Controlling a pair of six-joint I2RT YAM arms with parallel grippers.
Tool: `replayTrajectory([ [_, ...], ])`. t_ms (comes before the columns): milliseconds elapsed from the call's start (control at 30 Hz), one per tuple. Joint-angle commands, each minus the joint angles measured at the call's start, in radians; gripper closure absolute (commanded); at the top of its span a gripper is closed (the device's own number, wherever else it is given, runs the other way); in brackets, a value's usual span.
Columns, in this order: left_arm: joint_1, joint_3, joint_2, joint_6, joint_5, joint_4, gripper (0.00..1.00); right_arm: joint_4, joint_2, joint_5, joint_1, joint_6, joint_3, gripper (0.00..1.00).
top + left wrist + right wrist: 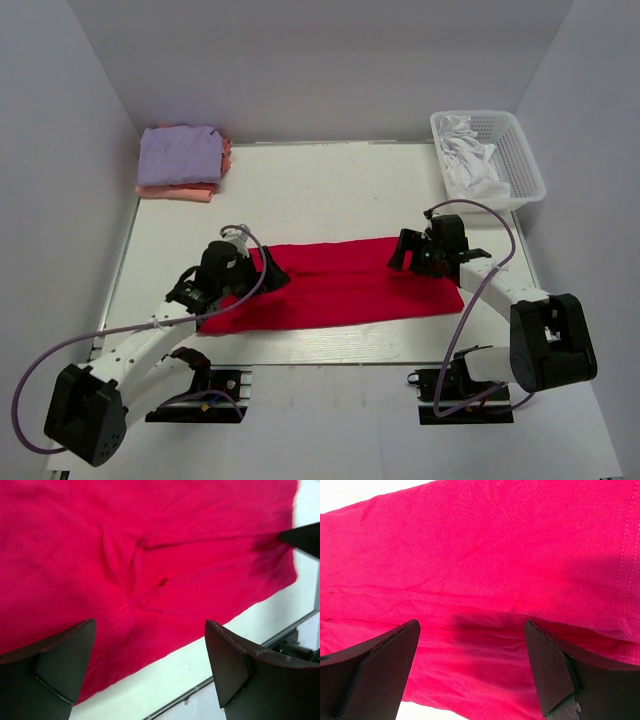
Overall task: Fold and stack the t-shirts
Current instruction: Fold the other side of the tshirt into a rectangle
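A bright red t-shirt (340, 285) lies folded into a long flat band across the table's middle. My left gripper (262, 270) is open and empty, just above the shirt's left end; in the left wrist view (150, 650) the red cloth (150, 555) and its near edge show between the fingers. My right gripper (410, 255) is open and empty over the shirt's right end; the right wrist view (472, 650) shows red cloth (485, 555) with a fold line. A folded lavender shirt (180, 155) lies on a salmon-pink one (175, 190) at the back left.
A white lattice basket (520, 150) holding white cloth (468, 160) stands at the back right. The table's metal front edge (200, 687) runs close in front of the shirt's near edge. Walls enclose the table on the left, back and right.
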Motion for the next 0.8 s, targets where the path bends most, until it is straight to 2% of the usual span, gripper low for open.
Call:
replayTrajectory([
  [0, 0.000, -0.078, 0.073, -0.026, 0.073, 0.132, 0.00, -0.010, -0.022, -0.004, -0.003, -0.008, 0.005, 0.10],
  [133, 0.000, -0.172, 0.143, -0.064, 0.092, 0.186, 0.00, -0.014, -0.031, 0.011, -0.002, -0.005, 0.005, 0.10],
  [233, 0.000, -0.193, 0.170, -0.085, 0.047, 0.177, 0.00, -0.024, -0.046, 0.019, -0.002, -0.002, 0.011, 0.10],
  [400, 0.000, -0.194, 0.120, -0.076, 0.047, 0.157, 0.00, -0.041, -0.069, 0.016, -0.002, -0.004, 0.030, 0.10],
  [633, -0.013, 0.010, -0.081, -0.050, -0.094, -0.048, 0.00, -0.052, -0.106, 0.033, 0.001, -0.008, 0.082, 0.10],
  [767, -0.013, 0.127, -0.062, -0.131, -0.224, -0.252, 0.00, -0.073, -0.059, 0.056, -0.002, -0.007, 0.134, 0.10],
])
